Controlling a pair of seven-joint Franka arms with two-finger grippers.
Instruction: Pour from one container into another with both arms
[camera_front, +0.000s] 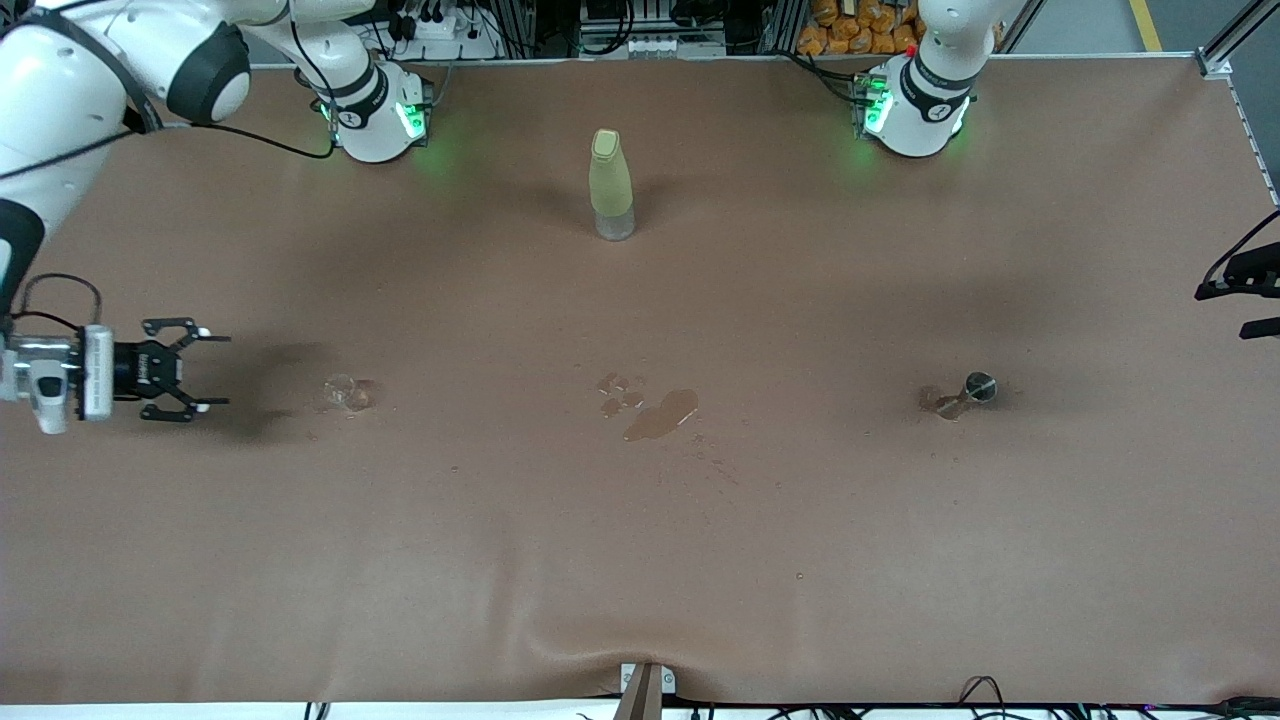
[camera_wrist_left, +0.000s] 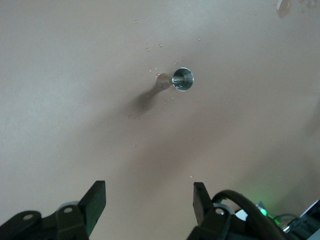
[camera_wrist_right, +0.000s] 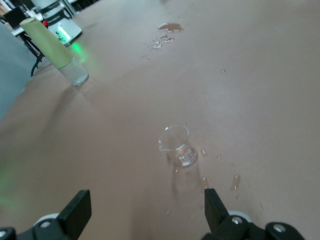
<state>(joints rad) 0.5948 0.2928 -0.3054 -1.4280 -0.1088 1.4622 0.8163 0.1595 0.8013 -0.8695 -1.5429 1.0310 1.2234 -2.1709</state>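
**both grippers hanging open, beaker and metal cup standing untouched**

the right gripper (camera_front: 205, 372) is hovering over the table (camera_front: 640, 560) at the right arm's end, its fingers spread wide apart and holding nothing. a small clear glass beaker (camera_front: 345, 392) is standing upright just beside it, toward the middle of the table, and it is showing between the spread fingers in the right wrist view (camera_wrist_right: 177, 146).

the left gripper (camera_wrist_left: 149, 200) is hanging over the left arm's end of the table, fingers apart and empty, with a small metal cup (camera_wrist_left: 183, 79) standing on the table below it. in the front view this cup (camera_front: 978, 386) is sitting well apart from the beaker.

a puddle (camera_front: 660, 413) of spilled liquid is lying between the two containers. a pale yellow-green bottle (camera_front: 610, 183) is standing upright, farther from the front camera than the puddle, between the two bases.
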